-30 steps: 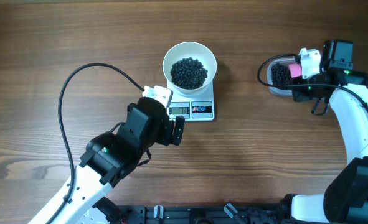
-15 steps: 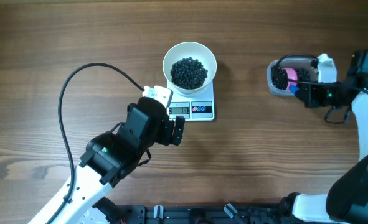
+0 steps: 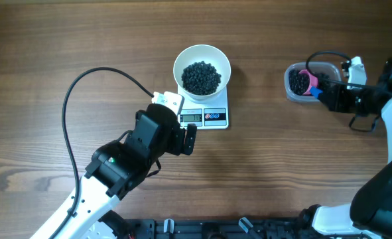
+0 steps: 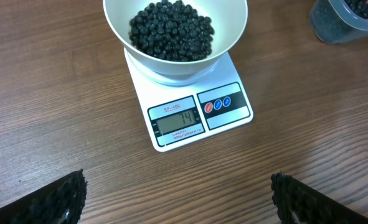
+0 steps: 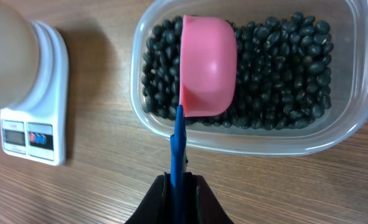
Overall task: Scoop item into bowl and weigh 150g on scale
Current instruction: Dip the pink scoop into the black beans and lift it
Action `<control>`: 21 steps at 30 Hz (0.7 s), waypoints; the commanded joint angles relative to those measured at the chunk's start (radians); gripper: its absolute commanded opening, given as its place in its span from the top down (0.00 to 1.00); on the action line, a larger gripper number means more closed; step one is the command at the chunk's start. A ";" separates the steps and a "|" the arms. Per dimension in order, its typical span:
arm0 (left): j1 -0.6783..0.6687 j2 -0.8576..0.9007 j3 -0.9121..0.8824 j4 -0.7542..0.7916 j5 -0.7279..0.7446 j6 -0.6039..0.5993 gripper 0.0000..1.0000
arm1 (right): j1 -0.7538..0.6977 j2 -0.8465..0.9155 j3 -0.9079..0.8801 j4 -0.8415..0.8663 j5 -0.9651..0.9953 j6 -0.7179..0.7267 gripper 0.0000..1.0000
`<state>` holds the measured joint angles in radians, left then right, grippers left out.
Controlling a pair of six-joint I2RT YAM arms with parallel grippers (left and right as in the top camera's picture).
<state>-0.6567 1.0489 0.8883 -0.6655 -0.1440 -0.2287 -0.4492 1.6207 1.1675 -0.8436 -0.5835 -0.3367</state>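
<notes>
Wooden table [image 3: 50, 40] under everything. White bowl [image 4: 235, 25] of black beans [image 4: 171, 31] sat on scale [image 4: 140, 78], mid-table. Clear tub [image 5: 352, 112] at right held more beans. My left gripper [image 4: 177, 202] gaped wide, empty, near side of scale. My right gripper [image 5: 177, 196] pinched blue handle of pink scoop [image 5: 207, 65], cup over tub's beans.
</notes>
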 commanded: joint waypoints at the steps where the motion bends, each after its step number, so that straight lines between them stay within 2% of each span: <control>1: 0.005 -0.001 0.002 0.003 0.005 0.016 0.00 | -0.050 0.020 0.003 0.008 -0.121 0.059 0.96; 6: 0.005 -0.001 0.002 0.003 0.005 0.016 0.00 | -0.117 0.020 0.003 0.002 -0.163 0.109 0.96; 14: 0.005 -0.001 0.002 0.003 0.005 0.016 0.00 | -0.229 0.020 0.003 0.001 -0.394 0.183 0.96; 17: 0.005 -0.001 0.002 0.003 0.005 0.016 0.00 | -0.261 0.020 0.003 -0.005 -0.409 0.183 0.95; 21: 0.005 -0.001 0.002 0.003 0.005 0.016 0.00 | -0.295 0.020 0.003 -0.005 -0.613 0.182 0.96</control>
<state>-0.6567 1.0489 0.8883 -0.6659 -0.1440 -0.2287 -0.7368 1.6253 1.1675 -0.8513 -1.0195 -0.1558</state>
